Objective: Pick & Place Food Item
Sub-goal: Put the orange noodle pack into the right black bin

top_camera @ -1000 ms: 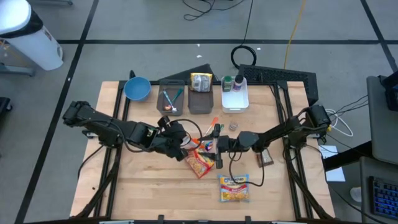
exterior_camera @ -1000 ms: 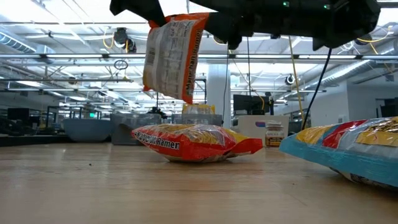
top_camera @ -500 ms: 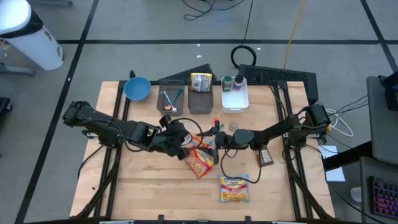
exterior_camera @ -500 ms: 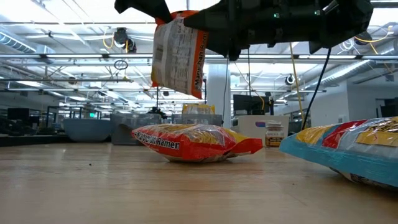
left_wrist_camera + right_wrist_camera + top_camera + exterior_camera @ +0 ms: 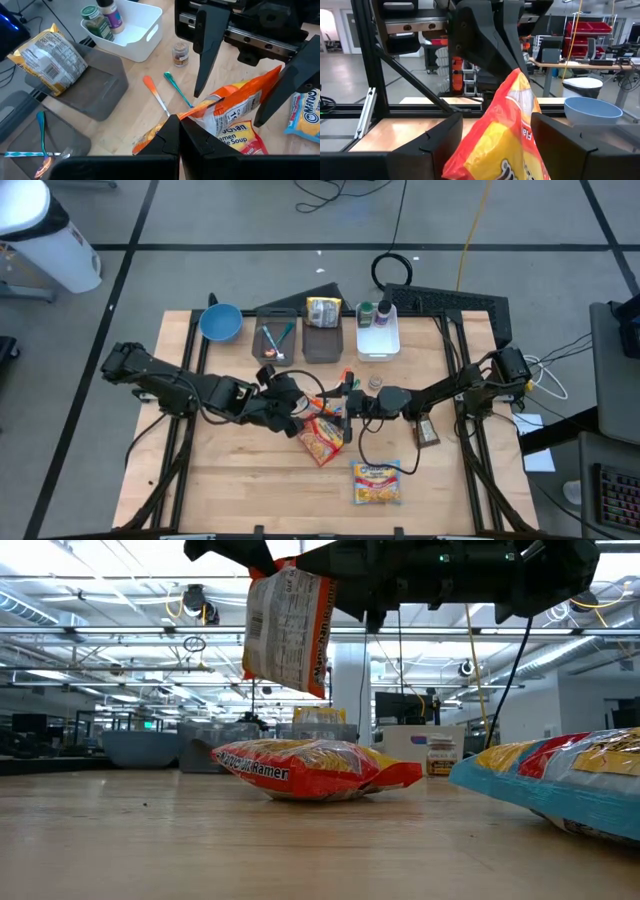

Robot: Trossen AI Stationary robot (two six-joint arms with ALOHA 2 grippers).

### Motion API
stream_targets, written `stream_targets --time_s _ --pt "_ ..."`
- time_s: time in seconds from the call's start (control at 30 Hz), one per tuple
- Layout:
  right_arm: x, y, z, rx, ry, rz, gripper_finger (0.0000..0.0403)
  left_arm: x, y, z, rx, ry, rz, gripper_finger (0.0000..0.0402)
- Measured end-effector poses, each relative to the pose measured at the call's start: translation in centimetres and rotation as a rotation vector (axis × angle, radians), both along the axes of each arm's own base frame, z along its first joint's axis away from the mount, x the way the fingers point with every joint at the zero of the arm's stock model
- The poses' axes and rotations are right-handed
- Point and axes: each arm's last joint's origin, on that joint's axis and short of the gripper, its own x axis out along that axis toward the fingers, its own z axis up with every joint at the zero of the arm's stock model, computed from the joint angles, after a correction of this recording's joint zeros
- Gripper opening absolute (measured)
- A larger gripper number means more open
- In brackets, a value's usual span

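An orange soup packet (image 5: pixel 288 632) hangs in the air over mid-table, with my left gripper (image 5: pixel 178 131) shut on its upper end. My right gripper (image 5: pixel 497 150) reaches in level from the table's right and is open. Its fingers (image 5: pixel 206 52) stand on either side of the packet's (image 5: pixel 507 125) lower part. Beneath them a red ramen packet (image 5: pixel 322 442) lies flat on the table. A blue and yellow packet (image 5: pixel 376 481) lies nearer the front edge. My left gripper pinches the orange packet's sealed top corner (image 5: pixel 194 113) between its two fingers, coming from the table's left and slanting down. The packet hangs below the fingers, tilted and clear of the table. My right gripper: I cannot tell whether its fingers (image 5: pixel 555 145) touch the packet.
Along the far edge stand a blue bowl (image 5: pixel 220 322), a grey bin with utensils (image 5: pixel 275 338), a grey bin holding a yellow packet (image 5: pixel 322 312) and a white bin with spice jars (image 5: pixel 379 328). A small jar (image 5: pixel 375 383) and loose spoons (image 5: pixel 156 95) lie behind the grippers.
The hanging orange packet has risen a little and swung slightly toward my right gripper, still held at its top by my left gripper. My right gripper has edged toward the table's far edge, closer around the packet.
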Motion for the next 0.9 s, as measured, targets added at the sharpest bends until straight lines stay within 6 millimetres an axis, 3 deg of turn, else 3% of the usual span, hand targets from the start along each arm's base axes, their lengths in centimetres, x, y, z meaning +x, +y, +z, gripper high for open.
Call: stream_targets --time_s 0.43,0.9 --pt "-0.02 -0.01 0.17 -0.004 -0.016 -0.003 0.0195 0.00 0.00 0.00 -0.002 -0.002 0.003 0.0000" --pt "-0.03 -0.02 0.23 -0.003 -0.022 -0.008 0.0113 0.00 0.00 0.00 0.000 0.000 0.001 0.0000"
